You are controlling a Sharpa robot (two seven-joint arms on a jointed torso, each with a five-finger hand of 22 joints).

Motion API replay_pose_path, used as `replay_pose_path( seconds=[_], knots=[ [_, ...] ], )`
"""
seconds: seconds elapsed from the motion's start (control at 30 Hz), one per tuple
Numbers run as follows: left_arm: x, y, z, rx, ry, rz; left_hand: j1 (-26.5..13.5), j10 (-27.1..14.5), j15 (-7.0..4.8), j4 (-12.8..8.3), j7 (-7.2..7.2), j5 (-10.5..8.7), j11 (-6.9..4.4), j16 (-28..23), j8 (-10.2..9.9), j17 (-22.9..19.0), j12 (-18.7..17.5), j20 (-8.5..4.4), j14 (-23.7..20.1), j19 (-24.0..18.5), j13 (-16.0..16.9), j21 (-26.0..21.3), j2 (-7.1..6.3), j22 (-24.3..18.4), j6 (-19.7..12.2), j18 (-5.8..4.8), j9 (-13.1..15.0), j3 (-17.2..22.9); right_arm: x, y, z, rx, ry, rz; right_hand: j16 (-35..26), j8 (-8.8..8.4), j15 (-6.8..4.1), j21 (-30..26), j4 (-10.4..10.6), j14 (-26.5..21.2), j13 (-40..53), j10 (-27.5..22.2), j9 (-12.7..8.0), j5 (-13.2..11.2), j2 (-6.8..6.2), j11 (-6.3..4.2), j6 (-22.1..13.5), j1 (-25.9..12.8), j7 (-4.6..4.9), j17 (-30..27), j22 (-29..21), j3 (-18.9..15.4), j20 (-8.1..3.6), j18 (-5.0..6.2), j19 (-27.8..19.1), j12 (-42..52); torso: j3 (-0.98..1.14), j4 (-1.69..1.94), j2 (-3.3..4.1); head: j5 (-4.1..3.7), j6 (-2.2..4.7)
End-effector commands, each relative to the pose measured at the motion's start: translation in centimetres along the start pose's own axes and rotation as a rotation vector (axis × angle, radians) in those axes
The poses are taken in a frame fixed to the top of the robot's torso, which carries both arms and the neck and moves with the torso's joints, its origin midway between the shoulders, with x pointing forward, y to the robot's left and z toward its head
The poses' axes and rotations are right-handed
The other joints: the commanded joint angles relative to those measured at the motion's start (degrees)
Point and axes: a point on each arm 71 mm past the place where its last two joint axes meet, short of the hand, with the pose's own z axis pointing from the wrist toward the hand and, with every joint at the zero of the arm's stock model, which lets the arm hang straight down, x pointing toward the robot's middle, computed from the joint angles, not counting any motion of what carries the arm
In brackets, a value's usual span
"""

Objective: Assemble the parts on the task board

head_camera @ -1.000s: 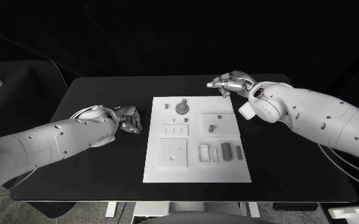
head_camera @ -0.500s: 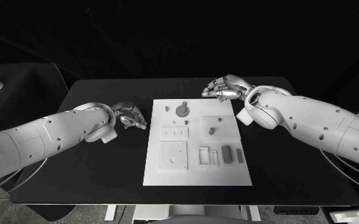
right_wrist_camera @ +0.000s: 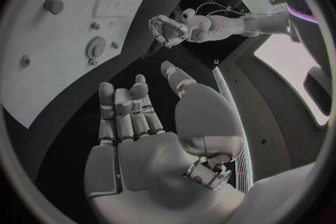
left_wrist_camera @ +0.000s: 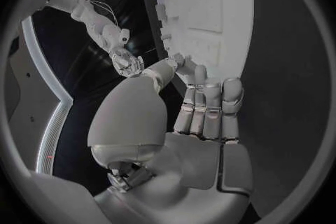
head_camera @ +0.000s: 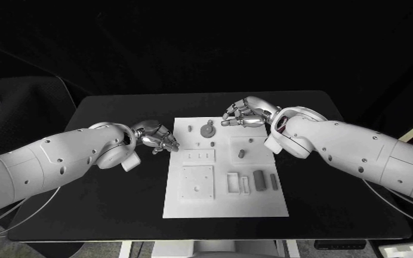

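The white task board (head_camera: 225, 168) lies in the middle of the black tabletop (head_camera: 103, 198), its small grey parts (head_camera: 260, 180) too small to tell apart. The left hand (head_camera: 157, 137) hovers at the board's ten o'clock edge and the right hand (head_camera: 244, 113) at its one o'clock corner. Both hold nothing, fingers bent in the wrist views.

Small parts (head_camera: 242, 150) on the task board (head_camera: 224, 204): shapes too small to tell; board's far right corner hidden behind the right hand (head_camera: 245, 113); its left edge partly covered by the left hand (head_camera: 157, 137) fingertips.
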Motion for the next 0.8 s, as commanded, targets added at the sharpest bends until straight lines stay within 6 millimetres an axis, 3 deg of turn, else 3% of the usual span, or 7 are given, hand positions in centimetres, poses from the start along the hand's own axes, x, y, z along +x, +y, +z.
replay_pose_path(
  seconds=[0.03,0.23,0.4,0.8],
  knots=[
    [0.2,-1.1,0.1,0.073,-0.034,0.173,1.5,-0.3,0.09,2.5,-0.19,0.39,-0.3,0.3,0.4,0.1,-0.1,-0.09,0.3,0.4,-0.1,0.4,1.46,0.1,1.2,1.33,0.3,2.8,0.8,-0.3,0.0,0.123,0.008,0.154,0.4,0.25,-0.39,6.5,0.0,0.0,-0.1,0.3,0.1,0.1,0.06,-0.16,0.5,0.4,0.06,-0.1,0.1,0.1,-0.33,0.47,0.0,0.3,-0.05,0.02,-0.04,-0.11,0.27],
    [1.0,-2.5,0.3,0.147,-0.091,0.334,1.6,-0.4,0.02,1.9,-0.12,0.38,-0.22,0.5,0.4,0.2,-0.2,-0.19,0.3,0.3,-0.2,0.5,0.9,0.2,1.1,1.44,0.4,2.6,3.0,-0.5,0.0,0.293,0.067,0.368,0.6,0.49,-0.42,6.7,0.8,0.4,-0.1,0.7,0.2,0.1,0.45,-0.19,1.0,-0.1,0.04,-0.1,0.1,-0.2,-0.27,0.4,0.4,0.5,-0.04,-0.02,0.02,-0.24,0.56],
    [1.5,-3.5,0.2,0.198,-0.118,0.391,2.2,-0.2,-0.14,0.9,-0.06,0.46,-0.15,0.7,0.5,0.3,-0.2,-0.34,0.4,0.3,-0.3,0.8,0.53,0.3,1.2,1.63,0.4,2.7,4.8,-0.1,0.1,0.357,0.12,0.411,0.8,0.8,-0.48,6.8,1.1,0.8,-0.1,1.2,0.3,0.0,0.66,-0.26,1.7,-0.5,-0.04,-0.1,0.2,-0.4,-0.25,0.41,0.7,0.7,-0.02,0.05,0.02,-0.33,0.68],
    [2.2,-4.1,0.2,0.228,-0.107,0.377,2.5,-0.1,-0.19,0.5,-0.05,0.49,-0.14,0.8,0.6,0.3,-0.3,-0.38,0.5,0.3,-0.4,0.8,0.56,0.3,1.4,1.68,0.5,2.8,5.0,0.5,0.6,0.076,0.087,0.037,0.9,1.08,-0.71,6.9,0.5,1.4,-0.2,1.7,0.5,0.1,1.2,-0.53,2.4,0.8,-0.15,-0.2,0.2,-0.2,-0.4,0.66,1.2,0.8,-0.01,0.02,0.03,-0.34,0.73]
  ],
)
